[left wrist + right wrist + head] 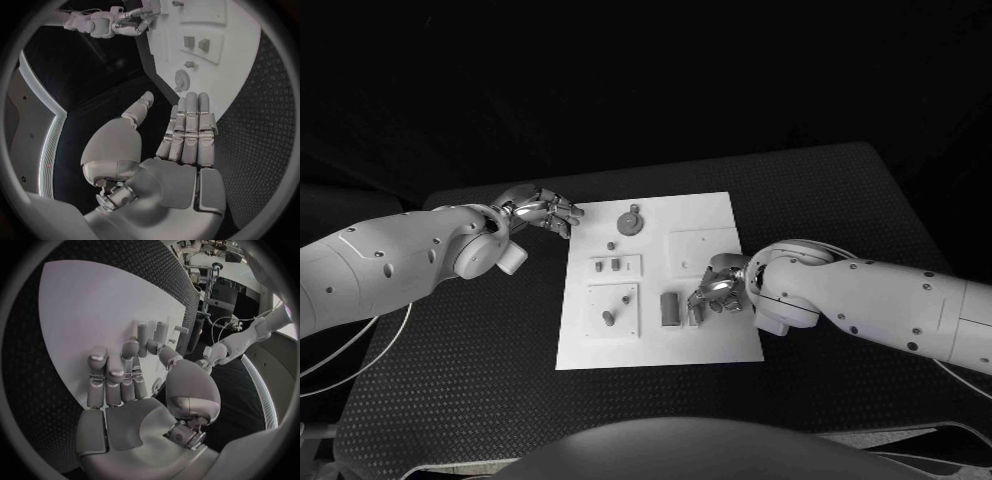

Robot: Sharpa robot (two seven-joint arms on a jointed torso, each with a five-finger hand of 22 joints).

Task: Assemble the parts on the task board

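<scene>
Black ribbed matting covers the table (473,380) before me, and the white task board (718,340) lies in its middle, with darkness all round.

I judge that I am holding one of the loose parts near the board's right side. My right hand (718,285) is down over the board there, fingers (112,375) curled, the index bent toward the thumb, reaching over two upright parts (153,332) that stand just past the fingertips. A part seems to be pinched between thumb and fingers; the palm looks bare. In the head view a grey block (669,308) lies just beside this hand, toward the board's middle.

My left hand (545,212) hovers at the board's far left corner, off the plate's edge, holding nothing; its fingers (190,130) are stretched out flat and together, thumb apart. A round part with a stem (632,221) sits on the board near it, and two small pegs (607,266) stand in a square recess further toward me. Another peg (609,318) lies in the recess nearest me.

Next, I think, the right hand must open and let its part go; that calls for a steady hand, since the parts are small and close together.
</scene>
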